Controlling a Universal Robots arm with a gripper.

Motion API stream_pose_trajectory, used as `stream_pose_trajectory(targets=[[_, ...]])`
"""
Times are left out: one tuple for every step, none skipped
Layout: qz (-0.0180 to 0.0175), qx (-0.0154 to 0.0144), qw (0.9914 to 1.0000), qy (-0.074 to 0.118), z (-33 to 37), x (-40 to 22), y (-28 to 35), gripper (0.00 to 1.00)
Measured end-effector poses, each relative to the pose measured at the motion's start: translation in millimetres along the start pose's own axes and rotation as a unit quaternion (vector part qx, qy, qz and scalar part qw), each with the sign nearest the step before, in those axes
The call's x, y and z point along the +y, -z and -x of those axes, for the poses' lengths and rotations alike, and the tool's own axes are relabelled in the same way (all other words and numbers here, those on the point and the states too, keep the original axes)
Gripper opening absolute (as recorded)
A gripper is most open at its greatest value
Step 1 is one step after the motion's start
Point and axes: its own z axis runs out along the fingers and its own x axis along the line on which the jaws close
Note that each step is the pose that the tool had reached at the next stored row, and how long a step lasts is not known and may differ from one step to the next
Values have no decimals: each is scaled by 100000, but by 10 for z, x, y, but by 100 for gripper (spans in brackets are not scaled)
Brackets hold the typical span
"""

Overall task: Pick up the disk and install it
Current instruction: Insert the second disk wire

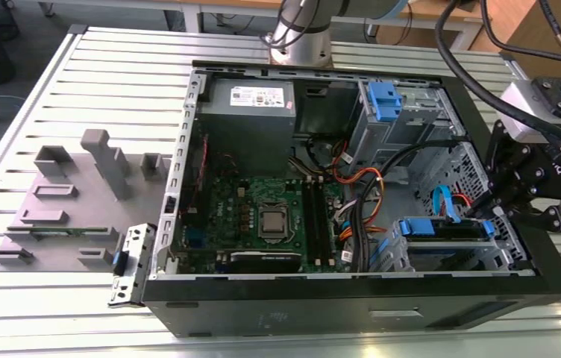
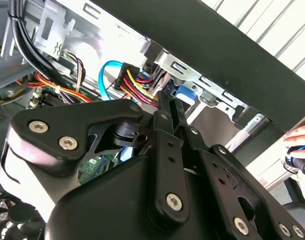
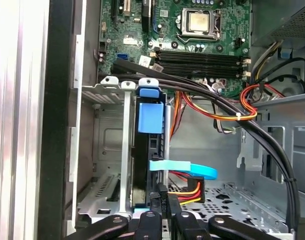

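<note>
The disk [image 1: 444, 228] stands on edge in the drive cage [image 1: 430, 257] at the front corner of the open computer case [image 1: 360, 298], on the exterior view's right. In the first wrist view I see its dark edge [image 3: 142, 170] and the blue carrier tab [image 3: 151, 117] between the cage rails. A light blue data cable [image 3: 185, 169] and a yellow-red power plug [image 3: 185, 192] sit at its end. My gripper [image 1: 486, 214] hangs over that end of the disk. Its fingertips [image 2: 167, 102] are drawn together, with nothing visible between them, beside the cables [image 2: 137, 80].
A bundle of black cables [image 3: 232, 112] crosses over the cage toward the motherboard [image 1: 260, 216]. A grey power supply [image 1: 251, 97] and an upper bay with a blue bracket [image 1: 385, 101] lie at the case's back. A grey fixture plate [image 1: 62, 216] sits outside. A person's hand [image 2: 300, 137] is near the case wall.
</note>
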Motion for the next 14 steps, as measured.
stream_pose_trajectory(targets=[[0,3,100000,-6,-10,2,-3,17],[-2,-3,100000,-8,-18,4,-6,17],[-1,-2,100000,-9,-25,6,-9,17],[-1,3,100000,-12,-31,9,-11,17],[-1,3,100000,-9,-36,11,-14,17],[0,2,100000,-7,-42,14,-17,17],[0,-2,100000,-6,-46,15,-22,17],[0,-7,100000,-3,-50,16,-27,17],[0,-5,100000,-5,-54,17,-32,17],[0,2,100000,-11,-57,19,-37,17],[0,3,100000,-9,-61,20,-41,17],[-1,6,100000,-8,-64,22,-46,17],[-1,7,100000,-9,-66,23,-50,17],[-2,4,100000,-9,-67,26,-53,17]])
